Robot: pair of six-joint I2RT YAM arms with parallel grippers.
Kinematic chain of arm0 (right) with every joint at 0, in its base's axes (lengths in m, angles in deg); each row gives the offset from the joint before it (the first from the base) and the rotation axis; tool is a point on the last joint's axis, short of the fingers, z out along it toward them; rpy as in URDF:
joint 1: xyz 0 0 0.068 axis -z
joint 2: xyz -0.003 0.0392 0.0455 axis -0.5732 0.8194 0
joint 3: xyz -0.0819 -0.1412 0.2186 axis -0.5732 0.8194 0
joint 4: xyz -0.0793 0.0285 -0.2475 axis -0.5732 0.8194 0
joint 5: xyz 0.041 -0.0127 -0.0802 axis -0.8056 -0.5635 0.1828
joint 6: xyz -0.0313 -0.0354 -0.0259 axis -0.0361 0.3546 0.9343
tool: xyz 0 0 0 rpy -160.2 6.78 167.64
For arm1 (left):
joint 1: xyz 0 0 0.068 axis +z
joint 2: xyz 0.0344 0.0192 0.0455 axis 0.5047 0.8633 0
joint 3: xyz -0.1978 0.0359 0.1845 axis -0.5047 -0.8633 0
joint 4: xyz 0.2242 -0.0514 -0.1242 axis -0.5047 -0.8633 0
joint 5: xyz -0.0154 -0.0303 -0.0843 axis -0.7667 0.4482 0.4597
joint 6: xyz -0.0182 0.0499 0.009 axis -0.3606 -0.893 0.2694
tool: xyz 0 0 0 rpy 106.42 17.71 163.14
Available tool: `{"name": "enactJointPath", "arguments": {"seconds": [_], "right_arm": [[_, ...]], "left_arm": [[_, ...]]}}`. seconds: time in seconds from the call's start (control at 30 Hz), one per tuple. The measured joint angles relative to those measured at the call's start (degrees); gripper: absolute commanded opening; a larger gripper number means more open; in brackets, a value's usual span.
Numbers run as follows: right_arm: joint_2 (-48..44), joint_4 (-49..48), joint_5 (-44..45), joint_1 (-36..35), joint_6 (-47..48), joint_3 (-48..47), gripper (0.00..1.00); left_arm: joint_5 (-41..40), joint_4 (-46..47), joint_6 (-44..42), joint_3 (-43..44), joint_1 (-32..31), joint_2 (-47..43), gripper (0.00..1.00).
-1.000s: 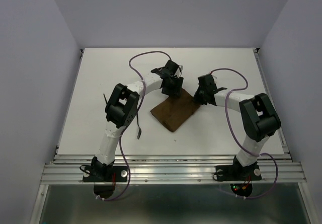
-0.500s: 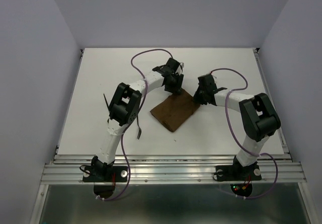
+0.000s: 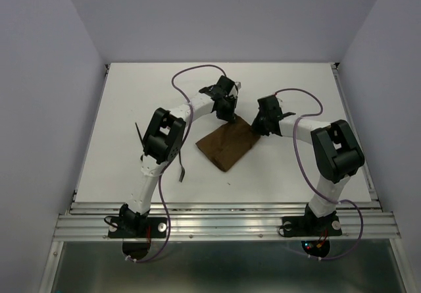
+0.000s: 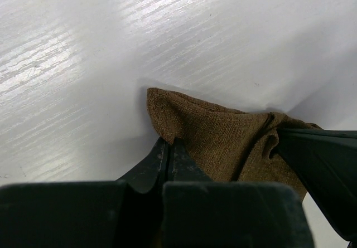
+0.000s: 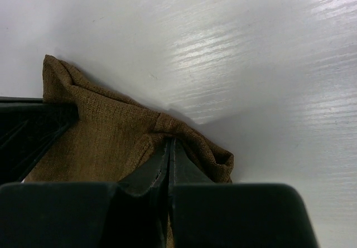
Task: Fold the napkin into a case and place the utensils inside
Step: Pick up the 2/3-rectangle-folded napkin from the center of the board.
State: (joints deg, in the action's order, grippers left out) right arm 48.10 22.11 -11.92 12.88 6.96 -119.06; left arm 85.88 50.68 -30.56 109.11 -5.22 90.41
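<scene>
Napkin [image 3: 227, 147], a plain dark brown soft cloth, is pinched at two corners. The left pincer [image 4: 169, 143] has its jaws together on one far corner, and the right pincer [image 5: 169, 143] is likewise clamped on the neighbouring far corner, each bunching the fabric into a small raised peak. From these two grips the cloth spreads toward the arms' bases. It lies flat on the white table [image 3: 296, 82] as a slanted, roughly rectangular shape whose long axis runs from far right to near left in the overhead view. The held edge is the far one, so the rest of the napkin lies on the near side of both pincers. The coming fold probably turns on carrying that edge along the axis toward the near-left end. Neither arm is nearer; each has its own corner. A thin dark metal utensil [image 3: 181, 172] lies on the table apart from the cloth, on its left beside the left arm. No narrow case is formed yet.
</scene>
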Motion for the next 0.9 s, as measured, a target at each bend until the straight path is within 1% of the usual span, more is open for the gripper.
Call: {"name": "enactJointPath", "arguments": {"seconds": [0.23, 0.57, 0.9], "right_arm": [[1.16, 0.83, -0.26, 0.00, -2.25, -1.46, 0.01], [2.10, 1.18, -0.48, 0.00, -4.02, -2.54, 0.01], [2.25, 1.36, -0.61, 0.00, -4.81, -2.89, 0.01]], "left_arm": [[-0.04, -0.20, 0.00, -1.09, -0.02, -1.97, 0.00], [0.68, -0.37, 0.04, -1.97, -0.15, -7.37, 0.00], [3.34, 0.04, 0.11, -2.91, -2.19, -8.17, 0.00]]}}
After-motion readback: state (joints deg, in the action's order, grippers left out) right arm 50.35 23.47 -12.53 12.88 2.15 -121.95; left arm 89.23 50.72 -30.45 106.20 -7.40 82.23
